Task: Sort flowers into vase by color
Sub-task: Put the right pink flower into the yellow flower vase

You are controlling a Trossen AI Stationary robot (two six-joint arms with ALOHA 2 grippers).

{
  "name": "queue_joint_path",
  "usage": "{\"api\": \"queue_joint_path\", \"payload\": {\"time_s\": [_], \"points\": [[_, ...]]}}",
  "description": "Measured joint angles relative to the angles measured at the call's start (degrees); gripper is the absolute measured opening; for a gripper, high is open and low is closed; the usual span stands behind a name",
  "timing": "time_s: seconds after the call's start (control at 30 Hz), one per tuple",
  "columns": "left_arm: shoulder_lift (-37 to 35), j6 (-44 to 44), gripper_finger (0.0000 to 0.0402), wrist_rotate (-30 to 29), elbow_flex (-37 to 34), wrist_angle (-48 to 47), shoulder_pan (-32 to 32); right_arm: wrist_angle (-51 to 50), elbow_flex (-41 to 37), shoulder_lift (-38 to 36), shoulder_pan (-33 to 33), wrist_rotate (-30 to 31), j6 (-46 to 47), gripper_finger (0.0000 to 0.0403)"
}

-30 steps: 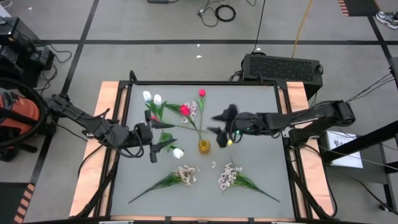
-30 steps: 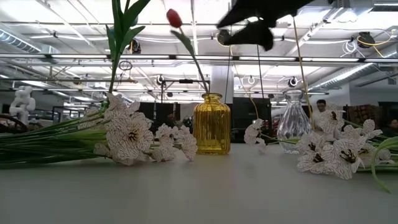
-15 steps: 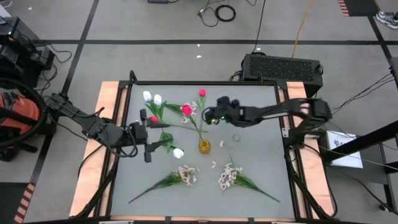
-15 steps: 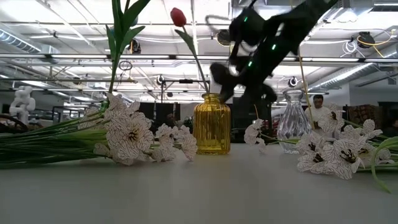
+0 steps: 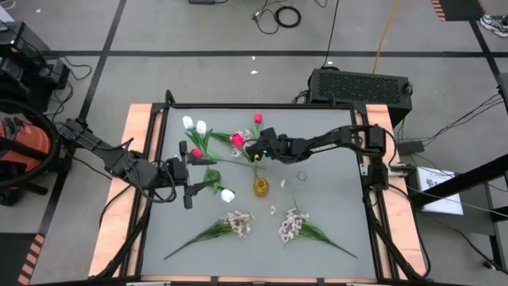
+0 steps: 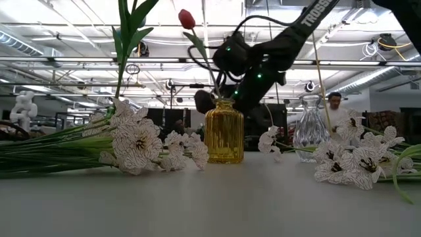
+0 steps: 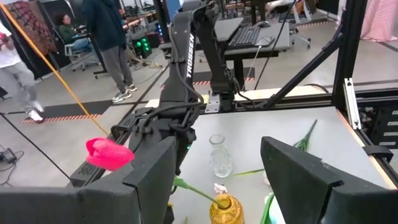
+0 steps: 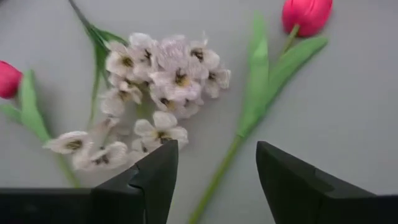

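A yellow vase [image 5: 261,187] stands mid-table with one pink-red tulip [image 6: 187,18] upright in it. Behind it, pink-red tulips [image 5: 236,141], two white tulips [image 5: 194,125] and a pale blossom spray [image 8: 161,81] lie flat. My right gripper [image 5: 251,149] hangs open low over these. In its wrist view its fingers stand either side of a tulip's green stem [image 8: 219,171] without touching it. My left gripper [image 5: 189,173] is open above the table's left part, nothing between its fingers [image 7: 214,180]. A white tulip [image 5: 228,195] shows next to it. In view, my left gripper is close to the white tulip's leafy stem [image 5: 211,179]; I cannot tell how far above it the gripper is, or whether a finger touches it.
A clear glass vase [image 5: 302,178] stands right of the yellow one. Two pale sprays [image 5: 236,223] [image 5: 292,227] lie toward the near edge, close to the low camera. The grey tabletop has a raised wooden border [image 5: 135,127]. People move in the room beyond.
My right gripper has swung from above the clear vase toward the table's left and far side. It has come down and rolled, and now hangs low over the lying flowers behind the yellow vase. The flowers have not moved.
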Motion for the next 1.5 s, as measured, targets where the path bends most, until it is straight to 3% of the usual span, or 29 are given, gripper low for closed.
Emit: {"api": "queue_joint_path", "payload": {"time_s": [0.13,0.53,0.73,0.87,1.13,1.5], "points": [[0.0,0.02,0.0242,0.0,0.0,-0.01,0.02,-4.38,1.96,1.37,-0.94,0.92,0.32,0.0208],[-0.07,1.16,0.0242,0.01,-0.02,-0.02,0.02,-3.5,3.23,5.3,-2.09,0.83,1.61,0.0208],[-0.24,1.27,0.0242,0.0,-0.04,-0.02,0.02,-4.69,7.76,9.65,-1.98,2.49,-1.63,0.0202],[-0.29,1.29,0.0242,-0.03,-0.04,-0.07,0.02,-6.24,8.27,9.88,-2.09,2.95,-1.77,0.0158],[-0.28,1.52,0.0242,-0.04,-0.04,-0.31,0.02,-7.72,8.21,9.53,-2.5,3.83,-0.26,0.0016],[-0.28,1.51,0.0242,-0.11,-0.04,-0.44,0.02,-4.88,7.82,6.11,-3.22,12.02,-0.25,0.0004]]}}
